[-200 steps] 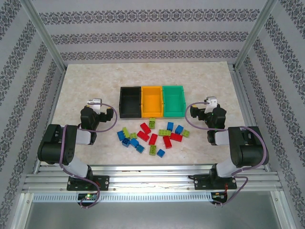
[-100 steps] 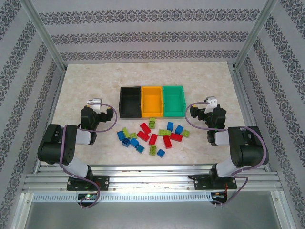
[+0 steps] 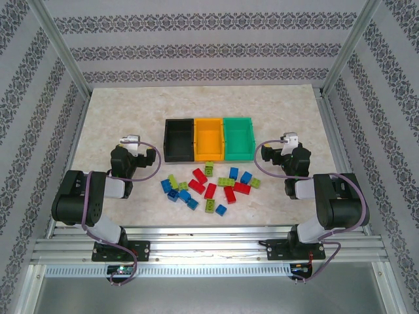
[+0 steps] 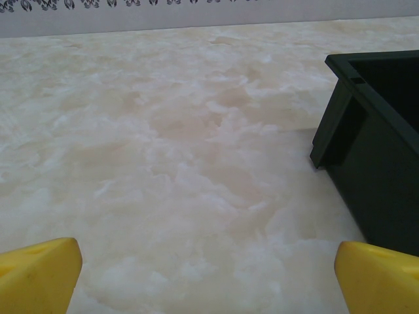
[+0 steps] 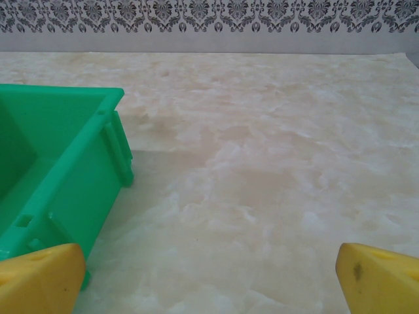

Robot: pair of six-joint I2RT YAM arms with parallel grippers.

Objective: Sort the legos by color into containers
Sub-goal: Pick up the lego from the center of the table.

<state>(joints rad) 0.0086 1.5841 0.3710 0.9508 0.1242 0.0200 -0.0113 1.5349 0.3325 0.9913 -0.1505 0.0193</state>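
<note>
**Figure.** Start of the sort, seen from above and from both wrists. The legos (image 3: pixel 209 186) lie in a loose cluster on the marble-patterned tabletop (image 3: pixel 118 111), between the two arms and just in front of the three containers. These are a black bin (image 3: pixel 179 139), an orange bin (image 3: pixel 209 138) and a green bin (image 3: pixel 238 137), set side by side in a row. No brick is visible in any bin, so the task appears to be at its very beginning.

The left gripper (image 4: pixel 209 281) hangs left of the cluster, near the black bin, its yellow fingertips (image 4: pixel 39 271) spread wide and holding nothing. The right gripper (image 5: pixel 209 281) hangs to the right, beside the green bin, likewise wide open and empty.

The step in hand is judged to be the first reach for a brick. To do it well, each arm should work its own side. It should begin at the rim of the cluster, with the blue brick (image 3: pixel 167 185) on the left and the lime brick (image 3: pixel 255 183) on the right, both open on their outer side. The jaws should descend vertically, straddle the brick across its narrow width, and close only once both fingers are below the studs. In the crowded middle, around the red bricks (image 3: pixel 210 190), a careless approach could shove neighbours aside. Lime belongs plainly in the green bin, while red and blue each need one fixed bin.
</note>
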